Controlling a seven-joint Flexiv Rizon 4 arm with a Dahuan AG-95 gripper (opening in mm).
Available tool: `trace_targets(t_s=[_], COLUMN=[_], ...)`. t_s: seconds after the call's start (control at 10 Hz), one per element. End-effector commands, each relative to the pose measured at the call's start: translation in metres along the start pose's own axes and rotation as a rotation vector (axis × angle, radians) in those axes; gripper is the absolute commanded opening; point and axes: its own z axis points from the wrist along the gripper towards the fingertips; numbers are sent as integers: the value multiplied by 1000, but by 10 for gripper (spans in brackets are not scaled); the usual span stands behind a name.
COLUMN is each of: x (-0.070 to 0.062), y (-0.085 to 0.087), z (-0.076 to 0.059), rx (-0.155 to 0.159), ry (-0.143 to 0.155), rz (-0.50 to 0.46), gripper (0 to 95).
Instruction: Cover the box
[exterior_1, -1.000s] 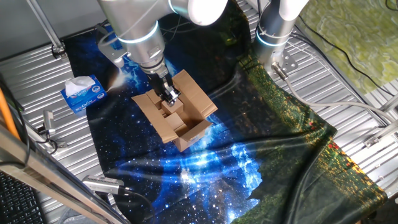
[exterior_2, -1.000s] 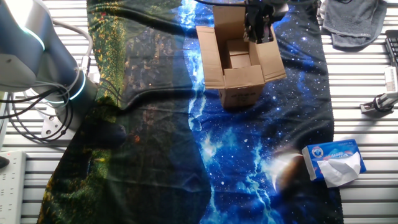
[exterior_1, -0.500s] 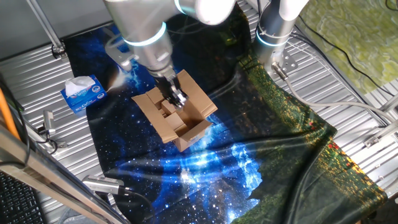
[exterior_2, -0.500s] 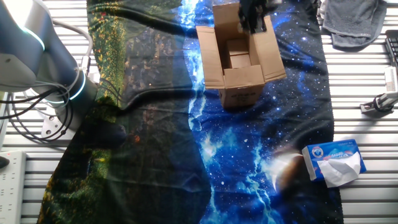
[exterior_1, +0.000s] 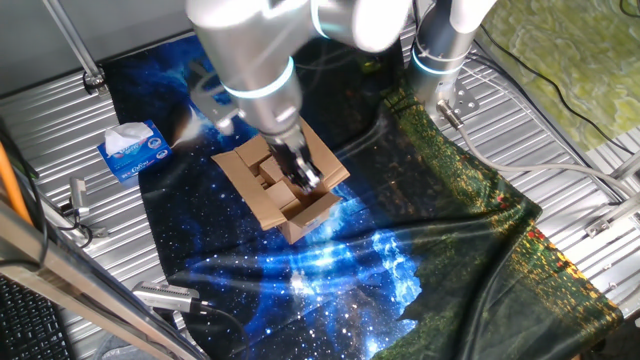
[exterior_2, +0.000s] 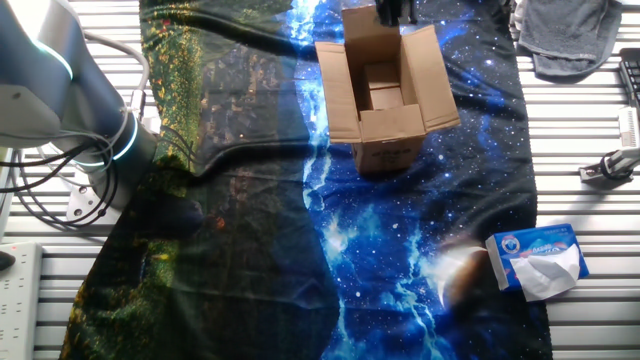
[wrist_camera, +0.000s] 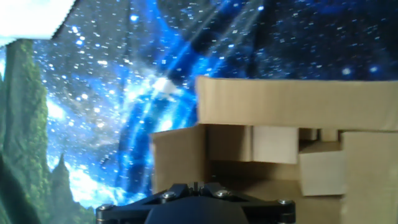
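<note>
Robot lab, slatted metal table (exterior_1: 60, 110) (cabled)

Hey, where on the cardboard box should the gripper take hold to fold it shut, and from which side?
Probably by a flap's free outer edge, not the body. The box stands upright with its flaps still open, splayed outward. The gripper is already above the opening, so coming from above and outside a flap, such as the wide one, then sweeping inward suits it.

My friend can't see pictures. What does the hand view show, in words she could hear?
A small brown cardboard box with its top flaps open fills the lower right, seen up close with paler cardboard pieces inside. It sits on a starry blue galaxy cloth, and the dark base of the robot's hand edges the bottom.
</note>
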Motion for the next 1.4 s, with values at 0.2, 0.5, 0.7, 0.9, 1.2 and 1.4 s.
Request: trace_targets(t_s=[0.2, 0.5, 0.7, 0.9, 1.2, 1.4], x=[-3, -4, -4, -5, -6, -6], y=[32, 46, 48, 50, 53, 53], z=[10, 20, 22, 25, 27, 27], rx=[28, 35, 33, 35, 46, 67], ry=[0, -16, -20, -25, -31, -31], rz=[53, 76, 81, 89, 75, 55], gripper=[0, 0, 0, 0, 0, 0])
